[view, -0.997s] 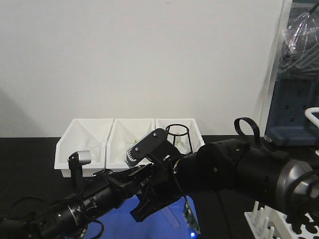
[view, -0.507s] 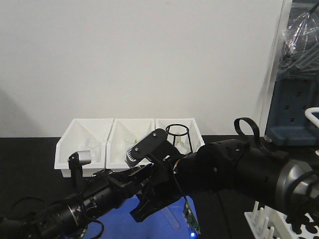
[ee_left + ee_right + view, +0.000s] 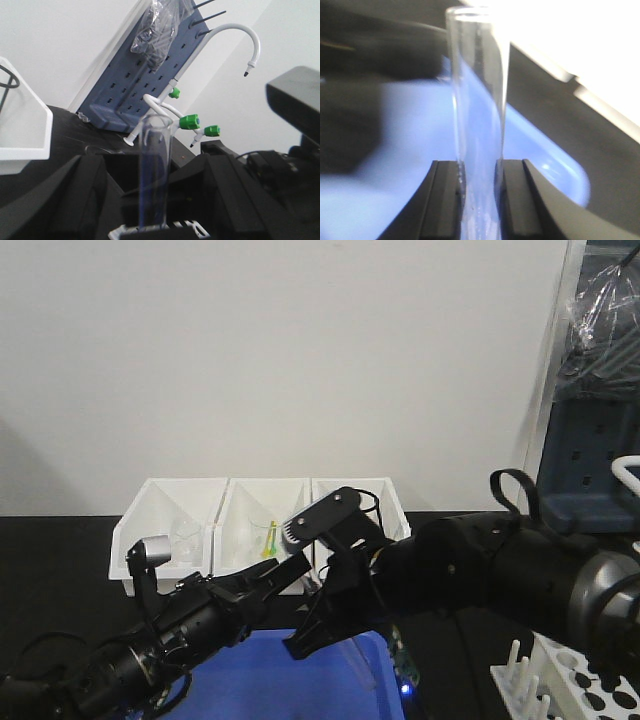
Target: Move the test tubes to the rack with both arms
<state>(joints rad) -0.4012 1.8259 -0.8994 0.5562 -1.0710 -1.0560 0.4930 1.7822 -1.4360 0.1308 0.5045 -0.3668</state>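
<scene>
Over the blue tray [image 3: 330, 680], clamps a test tube [image 3: 477, 125] upright in the right gripper [image 3: 479, 167], axis across its fingers [image 3: 445, 200], hold of the left gripper [image 3: 285, 575] unreadable, with the rack [image 3: 570, 685] well off on the right.

One clear glass test tube [image 3: 153, 170] stands upright, open mouth up, in front of the left gripper [image 3: 285, 572]. The same test tube [image 3: 478, 115] is clamped between the black fingers [image 3: 445, 200] of the right gripper [image 3: 305, 640]. The two black arms, left arm [image 3: 170, 635] and right arm [image 3: 480, 570], meet near the centre. The white rack [image 3: 575, 685] stands at the near right, pegs up.
</scene>
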